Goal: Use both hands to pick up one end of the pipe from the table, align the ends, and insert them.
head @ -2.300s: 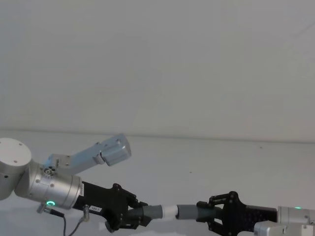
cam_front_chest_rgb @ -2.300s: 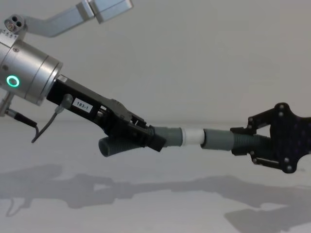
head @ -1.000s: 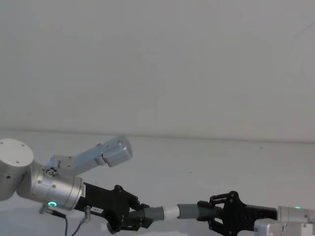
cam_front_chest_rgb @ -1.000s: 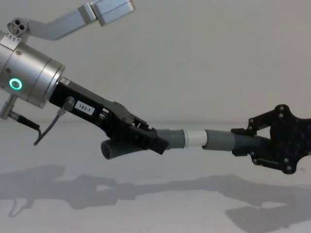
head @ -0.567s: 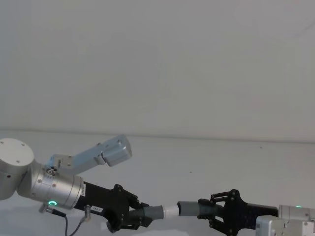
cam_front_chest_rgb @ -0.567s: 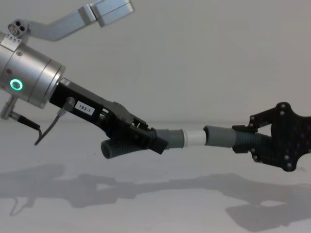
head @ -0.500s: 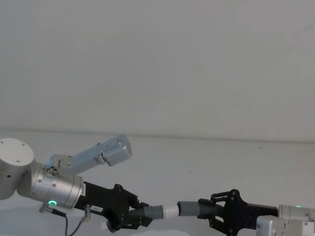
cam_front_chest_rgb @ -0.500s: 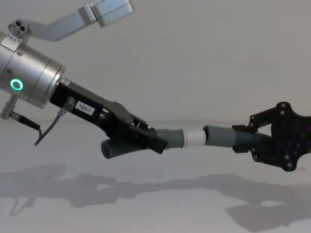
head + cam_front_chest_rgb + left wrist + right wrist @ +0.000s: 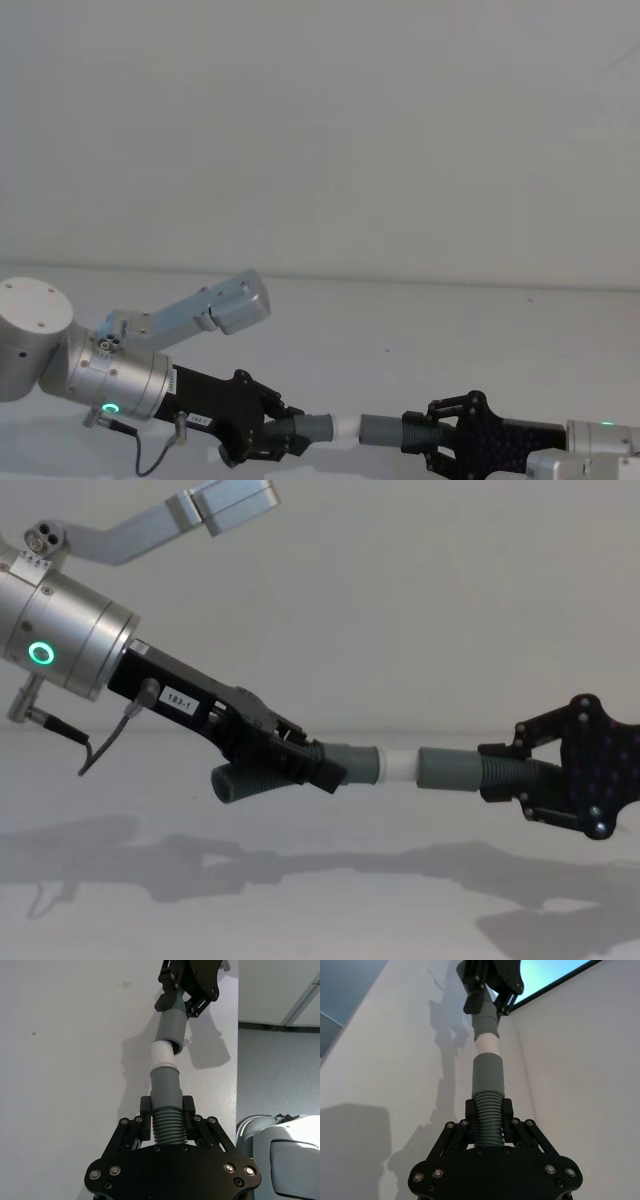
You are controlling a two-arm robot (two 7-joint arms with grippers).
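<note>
Both pipe pieces hang in the air above the table (image 9: 320, 910). My left gripper (image 9: 300, 763) is shut on the ribbed part of the left pipe piece (image 9: 352, 763), whose white plug tip (image 9: 398, 765) points right. My right gripper (image 9: 508, 772) is shut on the other piece (image 9: 450, 768), socket mouth facing left. The tip meets the socket mouth, nearly in line, with most of the white showing. In the left wrist view the white tip (image 9: 163, 1054) touches the socket (image 9: 173, 1030). In the right wrist view the socket piece (image 9: 488, 1072) leads to the tip (image 9: 486, 1042).
The off-white table runs back to a plain wall (image 9: 320, 150). A silver bracket (image 9: 225, 502) of the left arm sticks up at the upper left. The floor and a white robot part (image 9: 280, 1155) lie beyond the table's edge in the left wrist view.
The left arm has shifted slightly right. The right piece still lies nearly level with the plug tip. Both grippers keep their hold.
</note>
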